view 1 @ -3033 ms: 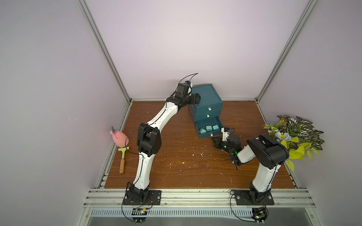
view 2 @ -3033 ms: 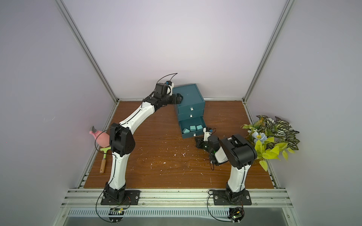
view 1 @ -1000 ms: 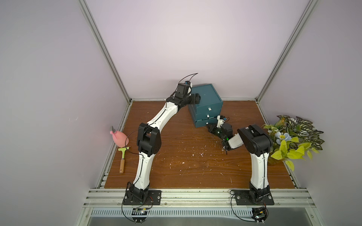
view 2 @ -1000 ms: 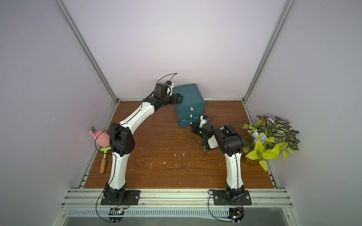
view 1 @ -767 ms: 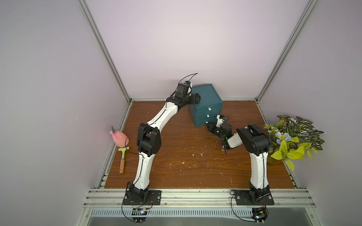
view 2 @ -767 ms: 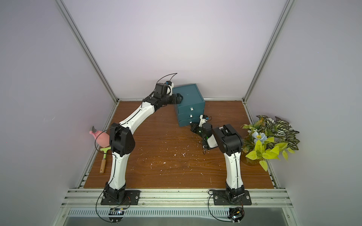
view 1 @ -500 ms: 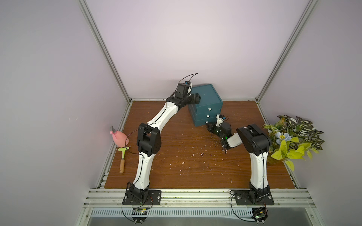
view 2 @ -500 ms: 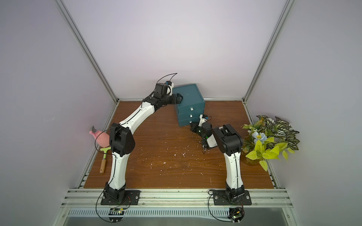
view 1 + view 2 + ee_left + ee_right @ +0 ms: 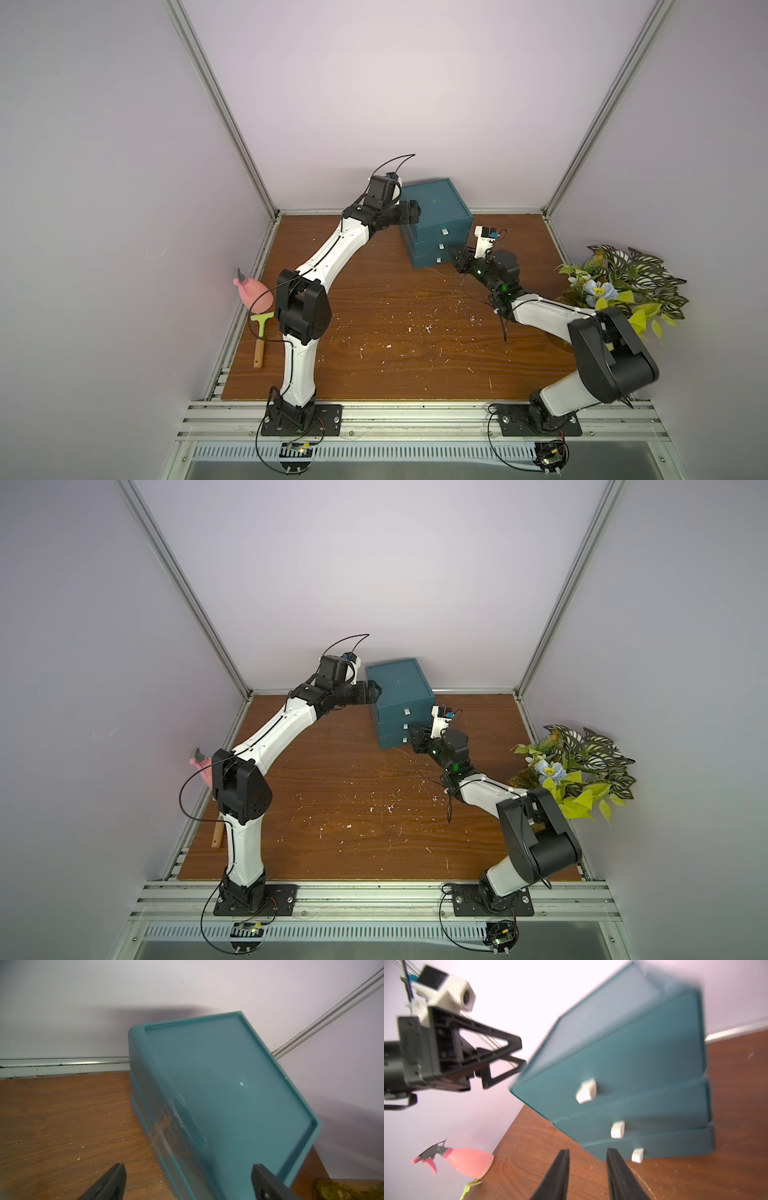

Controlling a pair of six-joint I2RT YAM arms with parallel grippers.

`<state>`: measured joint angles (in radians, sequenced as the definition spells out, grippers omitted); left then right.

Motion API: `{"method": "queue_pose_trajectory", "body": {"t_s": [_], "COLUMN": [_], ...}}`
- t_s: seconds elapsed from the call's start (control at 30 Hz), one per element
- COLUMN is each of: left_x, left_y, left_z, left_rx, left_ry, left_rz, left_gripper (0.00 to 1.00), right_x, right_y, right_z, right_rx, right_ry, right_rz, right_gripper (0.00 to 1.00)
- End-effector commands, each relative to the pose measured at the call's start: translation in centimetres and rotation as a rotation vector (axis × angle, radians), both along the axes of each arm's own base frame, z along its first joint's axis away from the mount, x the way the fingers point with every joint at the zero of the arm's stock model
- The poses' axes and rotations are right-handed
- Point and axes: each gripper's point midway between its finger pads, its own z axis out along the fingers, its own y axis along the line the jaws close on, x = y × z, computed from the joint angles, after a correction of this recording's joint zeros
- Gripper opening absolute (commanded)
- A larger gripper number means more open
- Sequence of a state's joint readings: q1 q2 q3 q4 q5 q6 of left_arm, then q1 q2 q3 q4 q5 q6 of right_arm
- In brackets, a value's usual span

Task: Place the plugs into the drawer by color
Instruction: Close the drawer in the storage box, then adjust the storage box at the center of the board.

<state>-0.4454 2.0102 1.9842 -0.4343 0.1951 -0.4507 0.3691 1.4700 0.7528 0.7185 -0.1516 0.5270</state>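
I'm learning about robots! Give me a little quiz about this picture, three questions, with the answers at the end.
1. True or false: the chest is fully shut.
2. What does the right pincer hold? A) a green plug B) a pink plug C) nothing
3. Count: how many white handles show on the chest's front?

Key: 1 true; 2 C; 3 three.
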Motion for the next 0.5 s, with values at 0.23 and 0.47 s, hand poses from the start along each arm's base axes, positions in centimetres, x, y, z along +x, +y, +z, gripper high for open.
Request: {"method": "queue_pose_trajectory", "body": {"t_s": [0.23,0.47], "left_x": [-0.1,-0.1], "left_y": [-2.8,-4.1], "left_z": [-0.2,0.0], "left_rx": [-0.082,-0.102], "left_ry": [0.058,0.057], "left_rz": [-0.041,-0.078], "left_gripper": [0.89,0.89], "right_x": [6.0,9.7], "right_y": [-4.8,-4.2], "right_z": [5.9,5.0], "right_rx": [-0.137,-0.046], "right_ry": [-0.004,0.093], "right_rz": [-0.064,0.087], "right_gripper": [0.59,0.69]}}
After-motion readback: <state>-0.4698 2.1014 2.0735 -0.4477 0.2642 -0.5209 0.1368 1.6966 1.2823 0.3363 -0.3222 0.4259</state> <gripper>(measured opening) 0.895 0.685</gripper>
